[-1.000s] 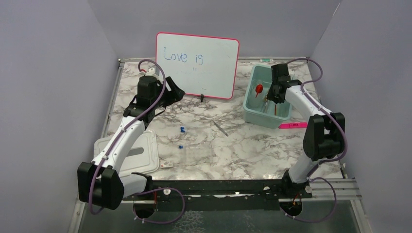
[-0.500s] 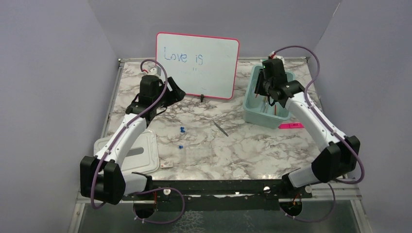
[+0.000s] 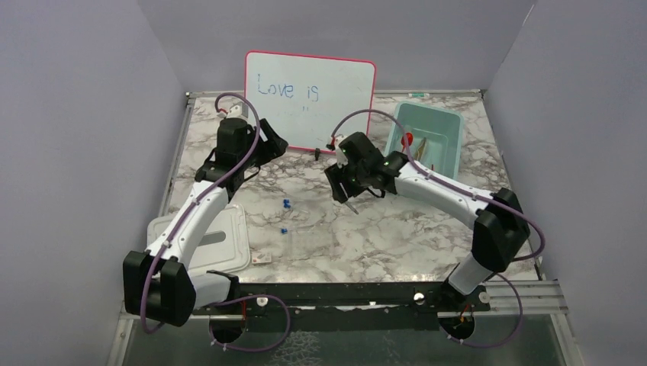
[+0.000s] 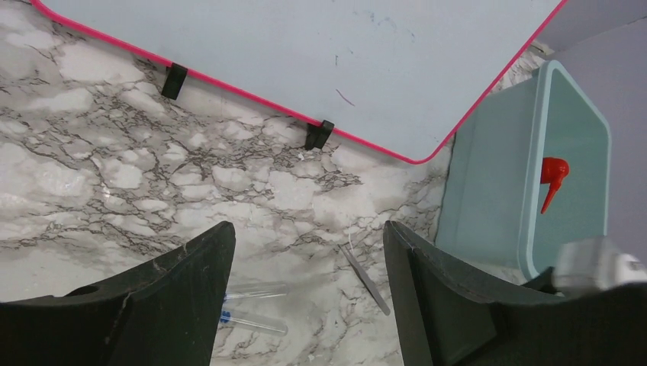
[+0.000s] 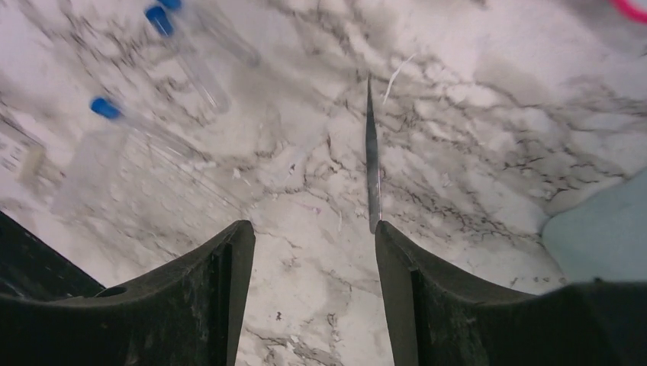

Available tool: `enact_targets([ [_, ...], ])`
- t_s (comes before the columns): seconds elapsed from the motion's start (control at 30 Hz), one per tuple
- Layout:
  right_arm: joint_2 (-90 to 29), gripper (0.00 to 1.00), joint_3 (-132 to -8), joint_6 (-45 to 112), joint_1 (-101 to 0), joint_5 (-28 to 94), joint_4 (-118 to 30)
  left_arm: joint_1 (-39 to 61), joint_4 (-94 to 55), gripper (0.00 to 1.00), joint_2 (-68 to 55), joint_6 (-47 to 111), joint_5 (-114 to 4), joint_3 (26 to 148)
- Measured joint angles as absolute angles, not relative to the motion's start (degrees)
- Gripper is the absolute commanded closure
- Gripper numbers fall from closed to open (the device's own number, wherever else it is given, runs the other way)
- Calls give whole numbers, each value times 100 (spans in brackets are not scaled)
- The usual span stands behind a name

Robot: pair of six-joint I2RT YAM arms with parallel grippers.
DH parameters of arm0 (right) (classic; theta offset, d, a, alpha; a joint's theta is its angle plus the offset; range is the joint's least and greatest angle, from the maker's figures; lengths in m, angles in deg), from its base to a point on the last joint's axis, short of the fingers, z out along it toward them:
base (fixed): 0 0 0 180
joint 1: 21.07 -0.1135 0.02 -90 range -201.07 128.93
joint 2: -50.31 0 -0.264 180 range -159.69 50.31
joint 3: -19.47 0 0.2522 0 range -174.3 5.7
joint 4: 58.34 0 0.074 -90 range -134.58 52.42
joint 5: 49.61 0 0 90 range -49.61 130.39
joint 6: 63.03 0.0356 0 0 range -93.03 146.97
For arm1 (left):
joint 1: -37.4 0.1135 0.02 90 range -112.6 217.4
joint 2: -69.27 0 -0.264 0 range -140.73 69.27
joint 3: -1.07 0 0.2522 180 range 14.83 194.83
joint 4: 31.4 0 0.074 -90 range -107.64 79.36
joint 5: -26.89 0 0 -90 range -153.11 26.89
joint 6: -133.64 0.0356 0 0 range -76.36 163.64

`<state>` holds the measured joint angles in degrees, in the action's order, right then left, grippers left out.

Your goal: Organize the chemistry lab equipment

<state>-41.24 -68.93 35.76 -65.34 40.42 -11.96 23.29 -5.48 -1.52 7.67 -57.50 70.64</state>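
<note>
Swung left from the teal bin, the right gripper hovers spread and empty over the metal tongs, apparently lining up to grasp them.

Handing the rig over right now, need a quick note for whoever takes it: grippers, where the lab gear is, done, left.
Left gripper: open, empty, above the marble table near the pink-framed whiteboard.
Right gripper: open, empty, above the thin metal tongs lying mid-table.
Done: clear squeeze bottle with red nozzle is in the teal plastic bin.
Left: tongs and blue-capped tubes lie loose on the table; likely next, grasp the tongs.
</note>
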Motion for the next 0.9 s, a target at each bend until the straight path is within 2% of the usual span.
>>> enact_targets([
  [0.17,-4657,35,-6514,3382,-6558,3909,-1185,2329,-469,26,17,793,-5936,7045],
  [0.4,-5505,42,-6547,3290,-6526,4099,-1378,2329,-410,26,91,833,-6025,7016],
  [0.73,-6076,64,-6921,3201,-6526,4252,-1616,2329,-262,26,95,881,-6095,7016],
  [0.9,-6183,83,-7052,3141,-6526,4265,-1679,2329,-209,26,122,898,-6104,7016],
])
